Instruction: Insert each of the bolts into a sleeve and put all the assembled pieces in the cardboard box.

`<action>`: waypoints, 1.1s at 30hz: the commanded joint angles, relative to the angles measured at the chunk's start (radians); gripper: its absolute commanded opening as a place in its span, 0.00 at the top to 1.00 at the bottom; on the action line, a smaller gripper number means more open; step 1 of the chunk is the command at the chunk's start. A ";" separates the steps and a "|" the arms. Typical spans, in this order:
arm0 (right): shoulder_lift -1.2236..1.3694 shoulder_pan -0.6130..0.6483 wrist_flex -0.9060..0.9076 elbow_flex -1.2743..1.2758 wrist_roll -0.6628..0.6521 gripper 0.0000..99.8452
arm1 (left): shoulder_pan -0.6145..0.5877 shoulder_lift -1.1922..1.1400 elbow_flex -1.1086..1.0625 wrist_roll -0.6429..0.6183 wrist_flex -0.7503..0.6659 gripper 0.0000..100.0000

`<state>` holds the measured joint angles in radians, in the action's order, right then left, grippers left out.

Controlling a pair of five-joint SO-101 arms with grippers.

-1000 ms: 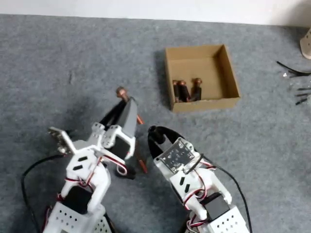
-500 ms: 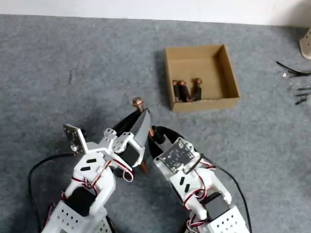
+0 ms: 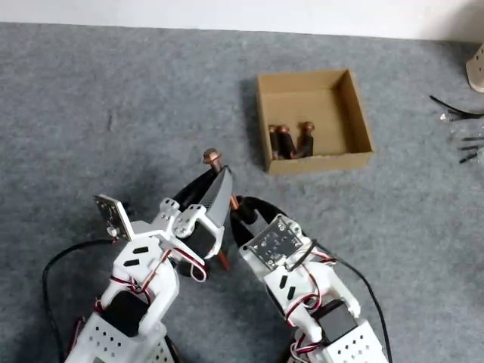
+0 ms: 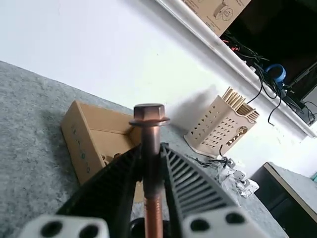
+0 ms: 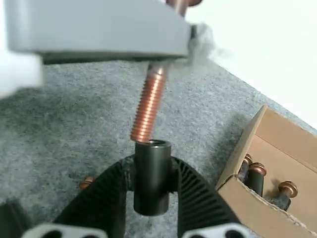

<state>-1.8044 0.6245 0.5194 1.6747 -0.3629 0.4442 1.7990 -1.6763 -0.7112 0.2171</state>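
My left gripper (image 4: 150, 166) is shut on a copper bolt (image 4: 149, 115), held upright with its hex head above the fingers. In the high view that bolt (image 3: 212, 157) stands out of the left gripper (image 3: 220, 181), just left of the right gripper (image 3: 240, 212). My right gripper (image 5: 152, 166) is shut on a black sleeve (image 5: 152, 178) that stands upright with its hole up. The bolt's threaded end (image 5: 147, 111) hangs tilted just above that hole, its tip at the rim. The cardboard box (image 3: 349, 113) lies beyond, with three assembled pieces (image 3: 290, 141) along its near wall.
One loose bolt (image 3: 224, 261) lies on the grey carpet between the two arms, near their bases. A beige slotted rack (image 4: 223, 124) and black cables (image 3: 457, 113) sit beyond the box at the far right. Open carpet stretches to the left and in front of the box.
The left arm has swung right with the bolt, bringing it over the right gripper's sleeve. In the last half second it shifted only slightly. The right arm has kept still.
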 commanded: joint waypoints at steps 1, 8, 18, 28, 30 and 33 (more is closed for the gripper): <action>-0.012 0.012 0.004 0.119 -0.005 1.00 | -0.019 0.015 -0.019 -0.002 -0.034 1.00; -0.012 0.065 0.004 0.117 -0.003 1.00 | -0.042 0.015 -0.019 -0.005 -0.032 1.00; -0.012 0.059 -0.036 0.116 -0.003 1.00 | -0.024 0.016 -0.019 -0.009 0.012 1.00; -0.012 0.041 -0.036 0.116 -0.003 1.00 | 0.010 0.016 -0.019 -0.006 0.138 1.00; -0.012 0.025 -0.036 0.116 -0.003 1.00 | 0.044 0.016 -0.019 -0.006 0.157 1.00; -0.012 0.008 -0.036 0.116 -0.003 1.00 | 0.067 0.019 -0.019 -0.005 0.183 1.00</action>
<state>-1.8029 0.6690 0.5163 1.6747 -0.3659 0.4672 1.8128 -1.6763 -0.7127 0.3736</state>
